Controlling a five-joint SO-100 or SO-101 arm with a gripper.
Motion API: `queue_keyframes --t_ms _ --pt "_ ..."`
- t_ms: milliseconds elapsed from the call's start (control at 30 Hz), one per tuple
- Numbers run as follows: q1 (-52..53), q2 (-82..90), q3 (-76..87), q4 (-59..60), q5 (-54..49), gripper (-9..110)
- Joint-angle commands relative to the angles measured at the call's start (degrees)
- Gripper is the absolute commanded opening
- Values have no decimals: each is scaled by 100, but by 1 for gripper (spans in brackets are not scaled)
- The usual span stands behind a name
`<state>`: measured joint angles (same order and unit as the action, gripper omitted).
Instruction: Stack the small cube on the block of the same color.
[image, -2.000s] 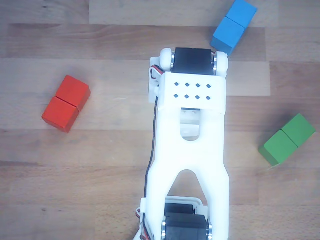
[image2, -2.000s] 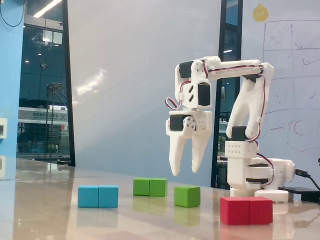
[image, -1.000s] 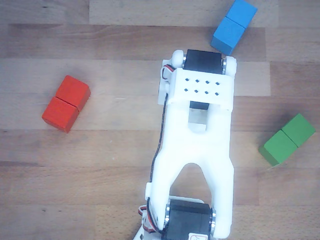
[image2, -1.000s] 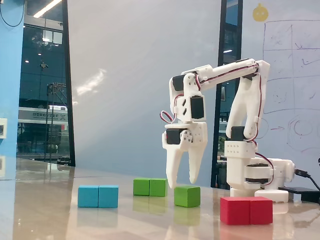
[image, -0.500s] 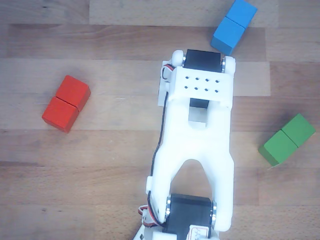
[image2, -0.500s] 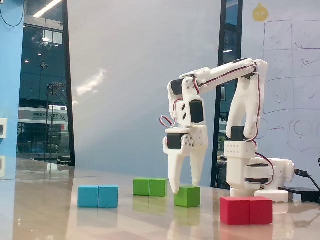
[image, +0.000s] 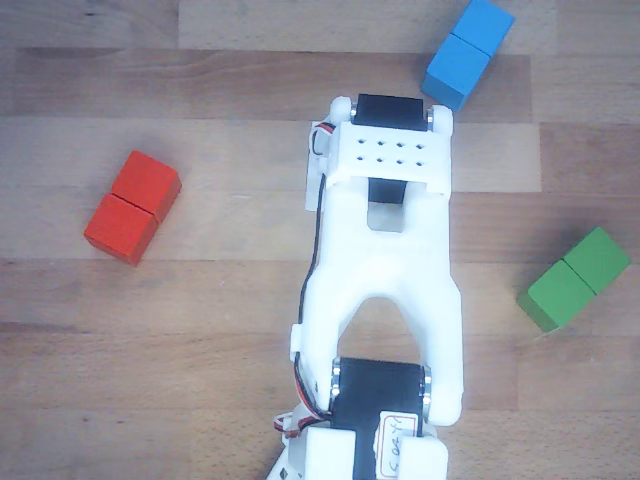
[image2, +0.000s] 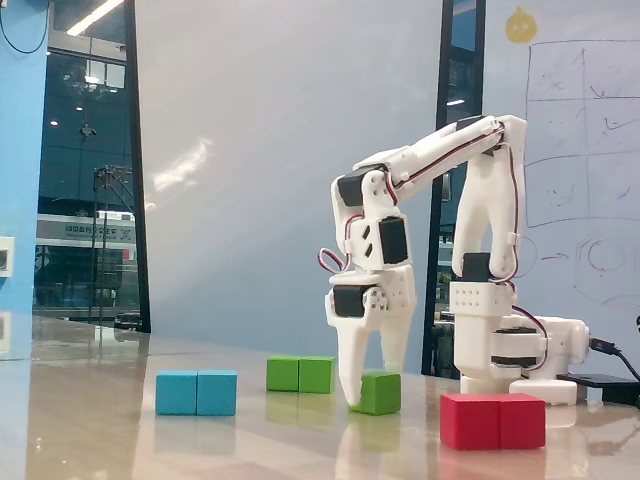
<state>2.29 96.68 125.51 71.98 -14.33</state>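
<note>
In the fixed view the small cube (image2: 378, 392) sits on the table (image2: 90, 420) right at the gripper (image2: 371, 383) – one white fingertip down at its left face, the other finger behind it. Fingers are apart around it, but can't tell if they actually clamp it. The block (image2: 300, 374) lies just left of and behind the cube, flat, apart from it. Blue block (image2: 197, 392) further left, red block (image2: 493, 420) front right. In the other view the arm (image: 385, 270) hides the cube; green block (image: 575, 279) is off to the right. A small handwritten label (image: 392, 440) on the arm – not legible. Wall scribbles behind, unreadable.
</note>
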Motion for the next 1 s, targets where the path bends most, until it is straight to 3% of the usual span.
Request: queue_keyframes --t_ms 0,433,967 --pt "-9 35 -141 -202 -18 23" --pt "-9 -26 -132 -264 35 22" --pt "-9 79 -149 -281 53 5"
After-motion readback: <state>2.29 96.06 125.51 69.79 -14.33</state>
